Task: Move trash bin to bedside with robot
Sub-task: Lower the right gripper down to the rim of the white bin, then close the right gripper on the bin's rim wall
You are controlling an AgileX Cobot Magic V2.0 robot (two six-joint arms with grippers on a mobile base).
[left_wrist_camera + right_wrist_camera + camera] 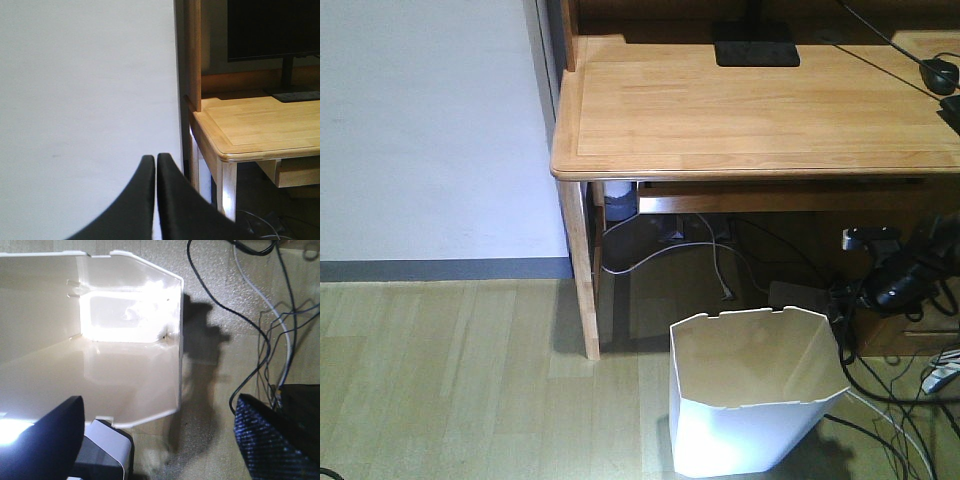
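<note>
The white trash bin [750, 405] stands upright on the wood floor in front of the desk, its angular notched rim and cream inside facing up. In the right wrist view I look down into the bin [100, 365]. My right gripper [160, 440] is open wide. One finger [45, 440] hangs over the bin's inside and the other [275, 435] over the floor outside, with the rim's corner between them, not gripped. The right arm [895, 275] shows beside the bin's right rim. My left gripper [154, 172] is shut and empty, facing a white wall. The bed is out of view.
A light wooden desk [750, 110] with a monitor stand [755, 45] stands above and behind the bin; its leg [582, 270] is to the left. Several cables [270, 330] lie on the floor right of the bin. A white-and-dark block [107, 450] sits by the near rim.
</note>
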